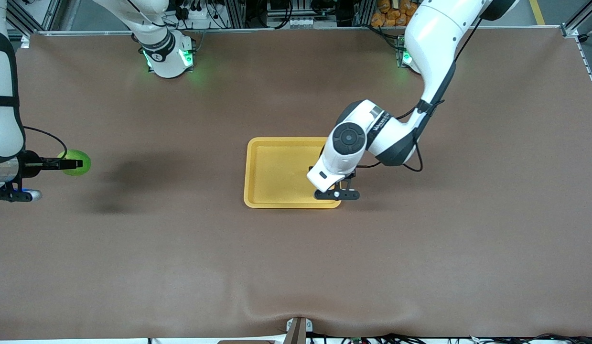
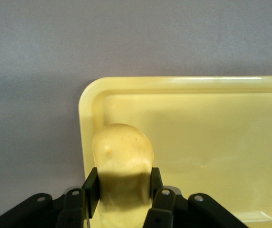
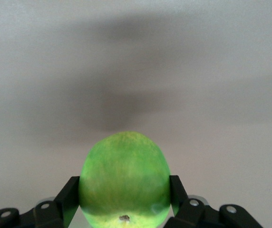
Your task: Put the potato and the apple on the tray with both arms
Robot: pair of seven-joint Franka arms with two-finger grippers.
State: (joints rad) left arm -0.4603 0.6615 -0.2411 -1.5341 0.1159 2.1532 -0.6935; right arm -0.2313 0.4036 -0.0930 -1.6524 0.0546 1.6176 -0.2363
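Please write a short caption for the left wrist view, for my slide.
Left end effector shut on the potato, over the corner of the yellow tray.

In the front view the left arm's wrist covered the potato, along with the tray (image 1: 276, 169) corner under it. In the left wrist view the potato (image 2: 122, 166) ran off the picture's edge between the fingers (image 2: 91, 187), and the tray was cropped too. The right arm was cut by the front view's edge. The right wrist view cropped the apple (image 3: 124, 178) at the stem end.
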